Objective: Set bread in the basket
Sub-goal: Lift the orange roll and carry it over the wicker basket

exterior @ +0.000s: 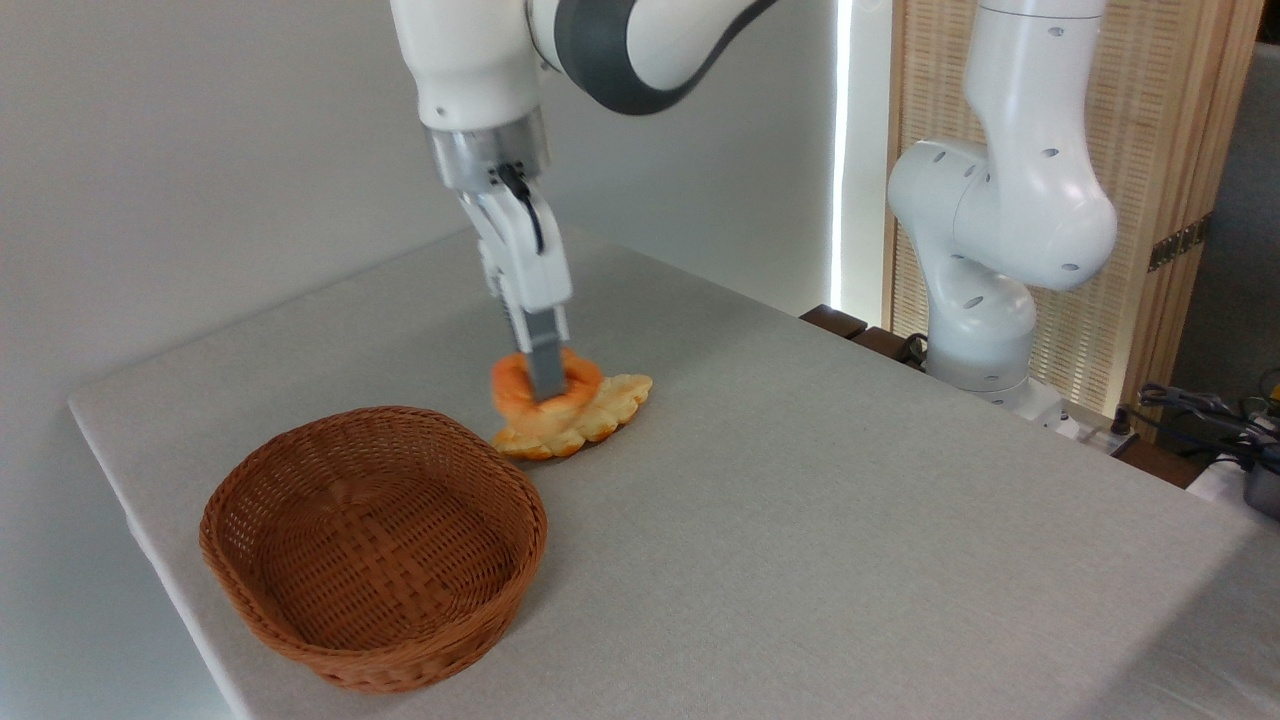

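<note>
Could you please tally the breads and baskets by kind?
Breads: 2, a small round deep-orange bun and a longer pale-golden leaf-shaped pastry
Baskets: 1, an oval reddish-brown woven wicker basket
Total: 3

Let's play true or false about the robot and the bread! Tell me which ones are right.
1. The basket has nothing in it. True.
2. The orange bun is inside the basket. False: it is held in the pincer, above the table.
3. The pincer is holding the orange bun. True.
4. The pale pastry is hanging in the air. False: it lies on the table.
5. The basket is blue. False: it is reddish-brown.
</note>
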Motion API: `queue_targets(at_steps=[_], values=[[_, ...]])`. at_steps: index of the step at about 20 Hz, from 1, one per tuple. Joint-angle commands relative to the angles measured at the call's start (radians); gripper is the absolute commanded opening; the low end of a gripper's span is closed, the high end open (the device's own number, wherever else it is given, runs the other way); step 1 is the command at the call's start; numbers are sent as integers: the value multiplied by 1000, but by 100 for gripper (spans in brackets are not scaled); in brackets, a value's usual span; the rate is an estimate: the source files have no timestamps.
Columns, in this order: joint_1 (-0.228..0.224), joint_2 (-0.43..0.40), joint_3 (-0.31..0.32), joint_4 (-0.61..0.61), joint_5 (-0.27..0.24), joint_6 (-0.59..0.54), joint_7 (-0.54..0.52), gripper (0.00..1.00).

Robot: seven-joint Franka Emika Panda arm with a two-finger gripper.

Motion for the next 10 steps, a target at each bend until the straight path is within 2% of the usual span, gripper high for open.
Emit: queue_targets(at_steps=[1, 2, 3, 4, 5, 8, 10], values=[[1, 47, 8, 33, -16, 130, 3, 42], [2, 62, 10, 31, -16, 174, -1, 43], [4, 76, 10, 31, -16, 214, -3, 49], [5, 93, 12, 31, -16, 251, -3, 76], [5, 101, 12, 31, -16, 269, -4, 89], [8, 142, 15, 33, -18, 352, -6, 99], [8, 159, 15, 33, -18, 384, -6, 100]])
